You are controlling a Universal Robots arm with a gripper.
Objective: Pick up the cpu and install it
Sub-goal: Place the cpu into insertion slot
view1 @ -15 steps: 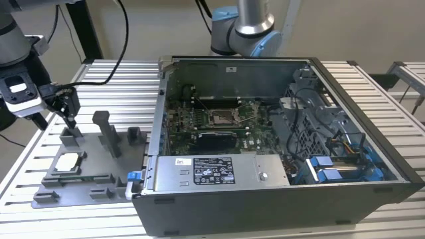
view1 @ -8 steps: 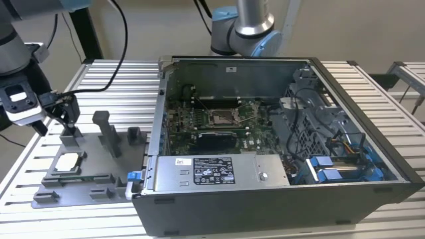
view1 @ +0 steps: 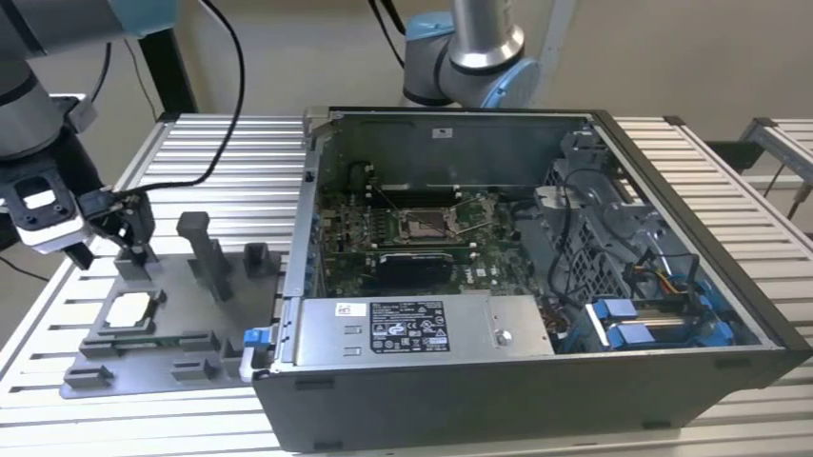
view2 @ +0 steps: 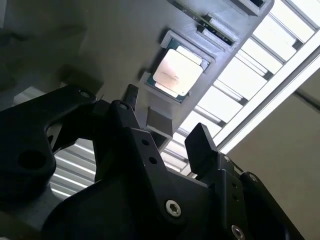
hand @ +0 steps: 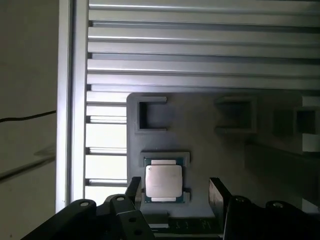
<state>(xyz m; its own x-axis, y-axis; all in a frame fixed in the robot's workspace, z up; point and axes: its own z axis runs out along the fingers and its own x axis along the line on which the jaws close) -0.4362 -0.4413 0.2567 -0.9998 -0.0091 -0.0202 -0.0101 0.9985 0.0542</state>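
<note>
The cpu (hand: pixel 163 182), flat silver square, lies in a grey tray (hand: pixel 210 145).

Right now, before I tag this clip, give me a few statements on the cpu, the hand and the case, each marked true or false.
1. The hand holds the cpu. False: the hand is open and empty, and the cpu lies in a pocket of the grey tray.
2. The cpu lies with its metal top up. True.
3. The tray stands inside the case. False: it lies on the slatted table, to the exterior view's left of the case.
4. The case is open, with the socket in sight. True.
</note>
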